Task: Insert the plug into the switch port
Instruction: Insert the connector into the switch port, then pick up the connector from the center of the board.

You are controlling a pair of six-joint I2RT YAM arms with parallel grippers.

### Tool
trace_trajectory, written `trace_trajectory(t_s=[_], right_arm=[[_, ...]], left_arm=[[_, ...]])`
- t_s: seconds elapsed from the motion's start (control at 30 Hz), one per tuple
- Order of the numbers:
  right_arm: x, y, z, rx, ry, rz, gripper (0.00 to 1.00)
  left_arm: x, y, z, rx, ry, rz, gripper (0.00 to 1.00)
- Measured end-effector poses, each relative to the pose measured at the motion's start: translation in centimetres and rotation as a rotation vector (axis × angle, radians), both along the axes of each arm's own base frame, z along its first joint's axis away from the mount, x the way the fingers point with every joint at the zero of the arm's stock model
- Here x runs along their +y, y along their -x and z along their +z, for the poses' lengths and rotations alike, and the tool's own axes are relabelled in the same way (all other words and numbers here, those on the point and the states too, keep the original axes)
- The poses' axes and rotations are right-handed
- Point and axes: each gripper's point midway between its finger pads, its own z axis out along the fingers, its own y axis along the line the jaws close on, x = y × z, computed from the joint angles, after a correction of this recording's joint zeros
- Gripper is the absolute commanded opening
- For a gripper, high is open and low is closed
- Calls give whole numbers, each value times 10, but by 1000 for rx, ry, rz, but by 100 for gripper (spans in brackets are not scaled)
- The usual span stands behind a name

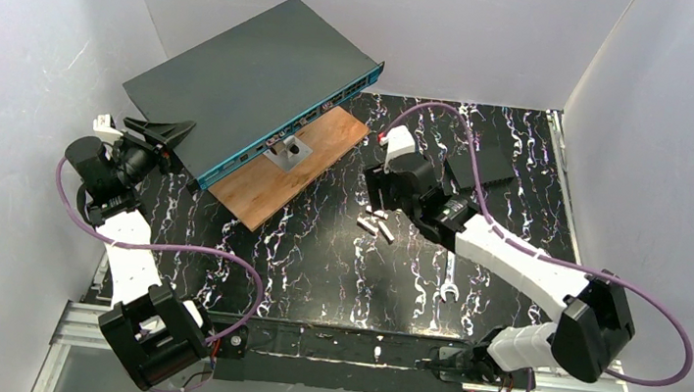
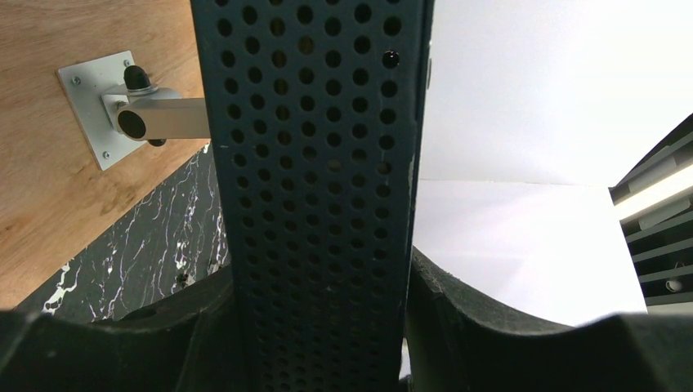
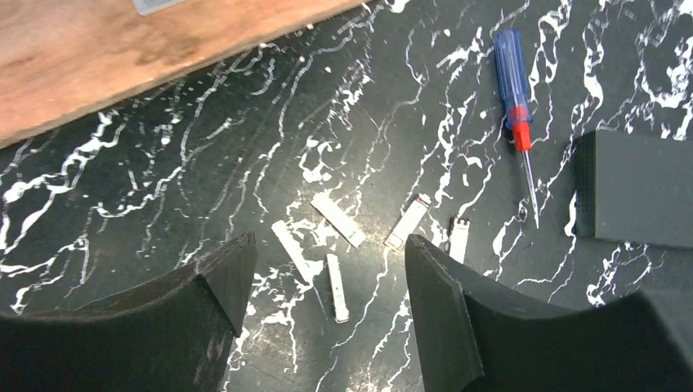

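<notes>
Left claw [image 2: 320, 310] grips the switch [image 1: 248, 76] at the tabletop's [image 1: 334, 273] far left corner while the right claw [image 3: 327, 253] hangs wide and empty over loose plugs [image 3: 337, 219], so no plug looks pushed in yet.

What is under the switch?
A wooden board with a metal bracket lies below the teal edge of the switch. The area further beneath is covered by the switch itself.
</notes>
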Motion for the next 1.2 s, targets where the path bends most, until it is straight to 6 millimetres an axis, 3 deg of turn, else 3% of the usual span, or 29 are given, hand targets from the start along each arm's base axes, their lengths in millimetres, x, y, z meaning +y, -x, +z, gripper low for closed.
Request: trace_trajectory(t_s=[0.2,0.4,0.53,0.9,1.2], right_arm=[[-7,-16,-40,113,10,-37,79],[0,-20,-93,237,51,-30,83],[10,-28,-117,296,63,-29,86],[46,-52,-138,339,22,-4,93],[54,-48,-158,394,20,18,96]], left_arm=[[0,0,0,0,0,-1,0],[0,0,0,1,2,-3,0],[0,0,0,1,2,-3,0],[0,0,0,1,3,-4,0],[0,0,0,1,3,-5,0]])
